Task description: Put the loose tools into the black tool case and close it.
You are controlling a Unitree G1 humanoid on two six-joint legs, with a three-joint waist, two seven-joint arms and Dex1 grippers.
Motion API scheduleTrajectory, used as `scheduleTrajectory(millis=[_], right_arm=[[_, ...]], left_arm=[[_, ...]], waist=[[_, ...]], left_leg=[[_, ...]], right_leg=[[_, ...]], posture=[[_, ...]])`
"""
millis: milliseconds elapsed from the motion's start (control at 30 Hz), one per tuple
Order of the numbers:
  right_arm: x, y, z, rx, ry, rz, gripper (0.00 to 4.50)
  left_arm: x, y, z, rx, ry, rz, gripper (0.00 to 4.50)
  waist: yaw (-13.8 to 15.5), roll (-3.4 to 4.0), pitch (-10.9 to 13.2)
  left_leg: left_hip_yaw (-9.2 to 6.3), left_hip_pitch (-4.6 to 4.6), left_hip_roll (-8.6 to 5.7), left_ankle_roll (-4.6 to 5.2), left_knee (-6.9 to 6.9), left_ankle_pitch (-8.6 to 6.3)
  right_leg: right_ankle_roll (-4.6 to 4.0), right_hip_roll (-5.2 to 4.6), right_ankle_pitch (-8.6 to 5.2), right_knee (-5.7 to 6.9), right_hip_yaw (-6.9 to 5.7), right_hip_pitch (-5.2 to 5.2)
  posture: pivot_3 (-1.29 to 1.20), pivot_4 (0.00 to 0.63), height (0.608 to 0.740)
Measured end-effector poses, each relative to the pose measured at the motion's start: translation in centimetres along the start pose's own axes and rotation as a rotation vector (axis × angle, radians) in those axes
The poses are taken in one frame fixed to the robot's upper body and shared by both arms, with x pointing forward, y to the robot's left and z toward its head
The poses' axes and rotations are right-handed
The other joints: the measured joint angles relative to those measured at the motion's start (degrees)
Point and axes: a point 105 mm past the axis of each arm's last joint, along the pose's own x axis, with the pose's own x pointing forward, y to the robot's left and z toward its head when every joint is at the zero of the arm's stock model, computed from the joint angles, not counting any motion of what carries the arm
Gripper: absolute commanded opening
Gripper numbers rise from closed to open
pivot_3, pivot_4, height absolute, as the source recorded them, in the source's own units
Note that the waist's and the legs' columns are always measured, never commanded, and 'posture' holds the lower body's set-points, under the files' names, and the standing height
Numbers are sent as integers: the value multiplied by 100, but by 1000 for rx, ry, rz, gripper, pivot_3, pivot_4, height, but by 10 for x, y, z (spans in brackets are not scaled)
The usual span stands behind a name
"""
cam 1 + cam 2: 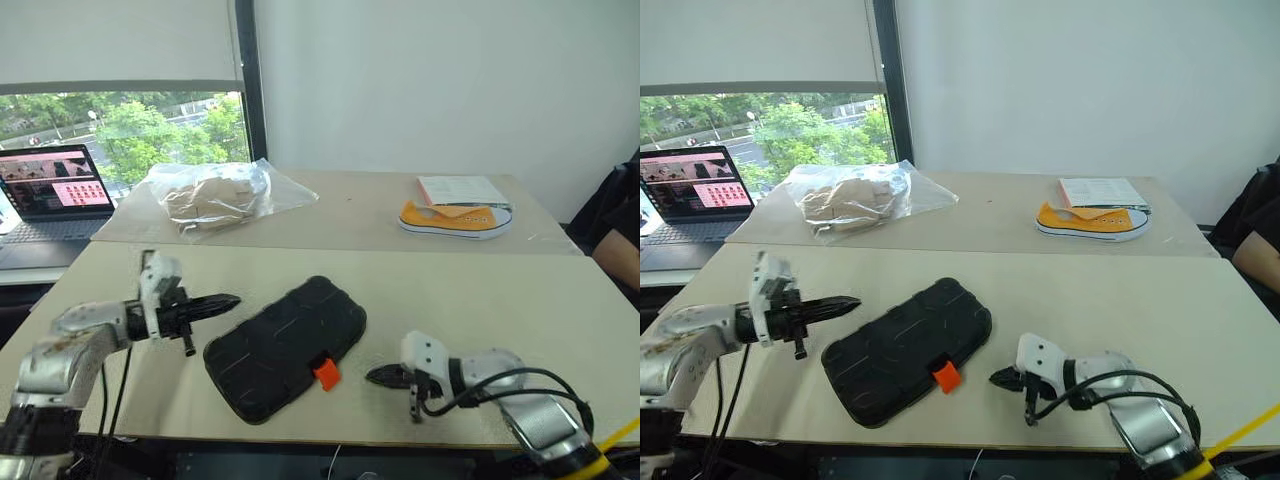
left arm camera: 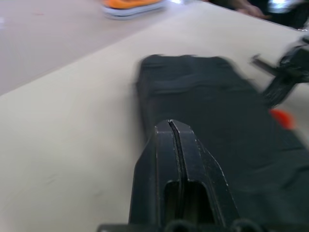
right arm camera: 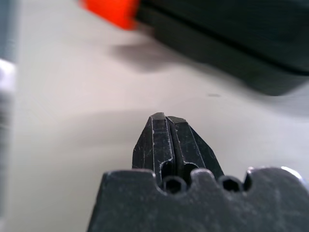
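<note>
Hovering above the desk's [image 1: 520,300] front-left area, the left gripper [image 1: 232,299] is fully closed, empty. Black tool case [image 1: 285,345] lies shut near the front edge, long axis diagonal, orange latch [image 1: 326,374] facing front. Right gripper [image 1: 372,376], closed and empty, sits just beside it. Window [image 1: 120,130] behind.

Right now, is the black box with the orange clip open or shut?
Shut. The black tool case lies flat on the table with its lid down, only the outer shell showing, and its orange latch at the front edge.
</note>
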Motion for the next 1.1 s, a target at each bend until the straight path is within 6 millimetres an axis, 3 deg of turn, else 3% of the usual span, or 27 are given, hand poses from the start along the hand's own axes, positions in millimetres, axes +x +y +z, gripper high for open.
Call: scheduleTrajectory(millis=[167, 267, 367, 1100], right_arm=[[14, 6, 7, 32, -32, -1, 0], [26, 9, 13, 34, -49, 4, 0], [31, 5, 22, 16, -74, -8, 0], [54, -4, 39, 77, -64, 3, 0]], left_arm=[[25, -12, -21, 12, 98, -65, 31], [35, -9, -22, 54, 115, -52, 31], [37, -5, -22, 87, 135, -31, 31], [36, 0, -27, 98, 121, 4, 31]], waist=[[-48, -1, 1], [-28, -1, 1], [-31, -1, 0], [-55, 0, 0]], left_leg=[[-1, 1, -1, -7, 1, 5], [-9, -1, -2, -7, 3, 5], [-9, 1, -6, -5, 3, 4], [-15, 6, -3, -9, 3, 7]], right_leg=[[-4, 5, 1, 3, 5, -1], [-30, 4, 15, 4, 7, 0], [-30, 2, 16, 5, 8, 3], [-29, 3, 14, 14, 6, 3]], posture=[[0, 150, 740], [0, 150, 740], [0, 150, 740], [0, 150, 740]])
